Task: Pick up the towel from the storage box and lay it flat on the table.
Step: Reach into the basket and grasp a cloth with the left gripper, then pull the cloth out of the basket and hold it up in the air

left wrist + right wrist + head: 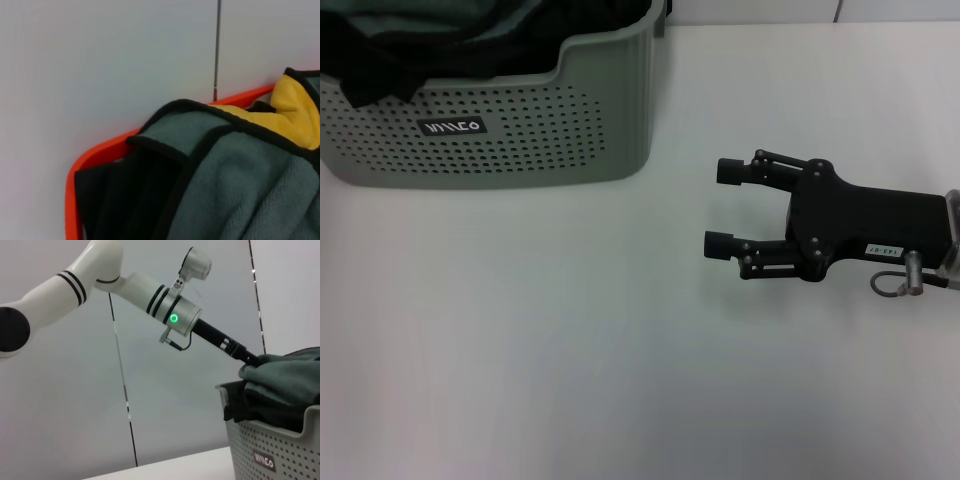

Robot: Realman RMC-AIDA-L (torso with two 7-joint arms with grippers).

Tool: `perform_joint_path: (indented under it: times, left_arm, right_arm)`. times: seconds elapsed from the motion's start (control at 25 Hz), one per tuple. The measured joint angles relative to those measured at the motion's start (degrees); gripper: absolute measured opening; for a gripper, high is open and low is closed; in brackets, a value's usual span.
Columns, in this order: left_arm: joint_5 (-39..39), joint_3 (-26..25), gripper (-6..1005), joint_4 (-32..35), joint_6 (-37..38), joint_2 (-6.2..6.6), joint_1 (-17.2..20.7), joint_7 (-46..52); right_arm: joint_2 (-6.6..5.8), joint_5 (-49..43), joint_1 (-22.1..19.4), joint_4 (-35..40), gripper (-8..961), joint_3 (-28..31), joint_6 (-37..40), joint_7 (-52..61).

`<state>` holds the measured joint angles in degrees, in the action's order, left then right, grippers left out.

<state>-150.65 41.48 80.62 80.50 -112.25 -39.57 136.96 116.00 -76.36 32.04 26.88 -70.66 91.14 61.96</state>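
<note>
The plain, smooth white table (570,340) fills most of the head view. At the upper left of that frame sits the pale grey-green perforated plastic storage box (550,130), with a scooped notch in its rim and a small black label with white lettering (453,127) on its front wall.

Inside the box, heaped above the rim, lies the dark grey-green towel (240,190) with black stitched edging; a fold of its bright yellow reverse shows at the upper right of the left wrist view. Plain black fabric (120,200) lies against it in the lower left of that view, and an orange rim (100,152) curves behind both.

In the right wrist view the white left arm (100,275) reaches in from the upper left, and the left gripper (250,360) meets the towel at the box top, right of centre; its fingers are buried in cloth, so grip state cannot be told.

The black right gripper (720,207) hovers over the table at centre right of the head view, well apart from the box, fingers spread and holding nothing.
</note>
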Motion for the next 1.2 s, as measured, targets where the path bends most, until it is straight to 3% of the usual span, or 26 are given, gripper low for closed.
perform_joint_path:
  times: [0.08,0.2,0.6,0.72,0.92,1.08,1.2]
  left_arm:
    - [0.4,0.0,468,0.0,-0.1,-0.03,0.1,0.0]
    - [2.0,0.0,262,0.6,-0.3,-0.17,0.7,-0.3]
    - [19.4,-0.7,87,8.6,-2.8,-1.38,7.7,-4.0]
    - [31.3,-1.1,60,10.6,-5.1,-1.91,11.7,-9.4]
    - [58.9,-5.6,46,9.7,-3.1,-2.56,18.5,-24.1]
    - [77.4,-8.8,45,4.5,7.3,-1.00,21.0,-29.9]
    - [87.9,-10.7,45,-4.4,18.1,2.28,20.8,-30.1]
  right_arm:
    - [0.00,0.7,-0.3,-0.1,851,0.0,0.0,0.0]
    - [-0.05,1.9,-0.9,-0.1,850,0.0,0.1,-0.2]
    - [-0.20,5.2,-2.7,-0.2,847,1.4,1.4,-2.0]
    - [-0.32,6.7,-3.4,-0.2,846,1.8,2.4,-3.3]
    - [-0.51,7.4,-4.2,0.3,845,5.6,6.4,-5.0]
    - [-0.84,7.4,-4.0,0.5,844,9.3,10.3,-6.9]
    - [-0.91,7.4,-3.7,1.8,843,11.2,12.5,-8.0]
